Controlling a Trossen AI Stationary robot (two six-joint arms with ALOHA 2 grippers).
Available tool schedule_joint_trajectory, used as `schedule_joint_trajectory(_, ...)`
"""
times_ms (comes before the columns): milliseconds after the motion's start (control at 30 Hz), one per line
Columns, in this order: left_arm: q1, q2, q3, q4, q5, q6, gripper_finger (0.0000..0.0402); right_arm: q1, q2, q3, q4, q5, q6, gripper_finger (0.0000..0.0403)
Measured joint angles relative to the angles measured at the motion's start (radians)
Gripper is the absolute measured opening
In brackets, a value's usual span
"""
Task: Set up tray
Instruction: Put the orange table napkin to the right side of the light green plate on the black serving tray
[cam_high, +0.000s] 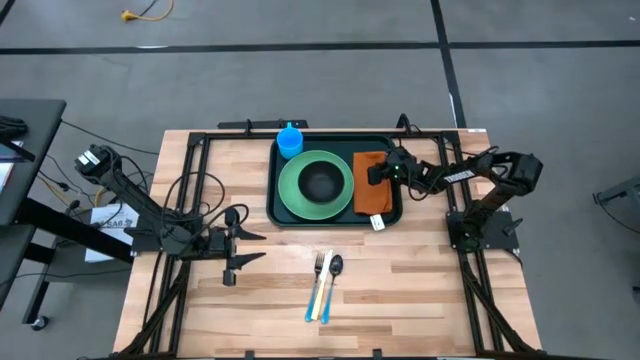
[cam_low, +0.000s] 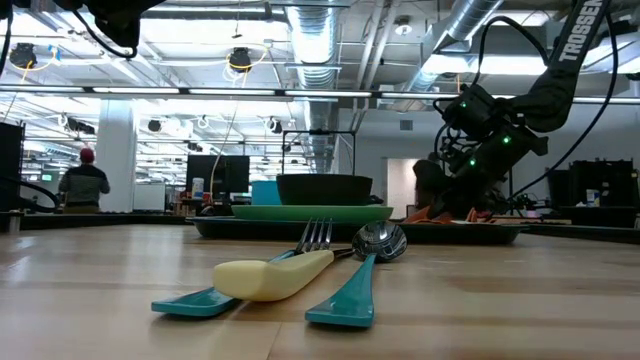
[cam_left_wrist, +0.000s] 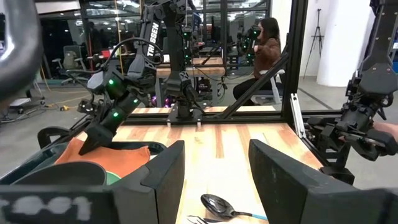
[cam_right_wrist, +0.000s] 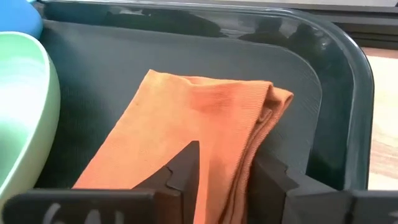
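Dark green tray (cam_high: 336, 215) on the wooden surface (cam_high: 420, 290), probably stiff, light, slick plastic, best gripped by its raised rim; right claw (cam_right_wrist: 225, 163) parted over the tray's orange napkin (cam_right_wrist: 186, 143), left claw (cam_high: 240, 243) open nearby

Both arms: dark/black links w/ rounded joint housings, mounted on black frame rails. Right arm (cam_high: 470, 175) has white "TROSSEN" lettering along forearm, same lettering on it in low & left wrist views. Small green LEDs glow near its wrist, approx 3 visible in low view. Black cables loop off upper links. Right gripper (cam_right_wrist: 224, 177): flat, angular matte-black fingers w/ stepped inner edges. Left gripper (cam_left_wrist: 214, 177): broad, slab-like dark fingers. Left arm (cam_high: 150, 215): black, w/ a pale block at its far joint, cables trailing.
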Motion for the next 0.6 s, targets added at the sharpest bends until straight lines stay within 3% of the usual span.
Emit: schedule_joint_trajectory(600,0.0,0.0,0.0,0.0,0.0,-0.004,0.0169,0.02,-0.001,0.0,-0.066,-0.05,-0.073,0.018)
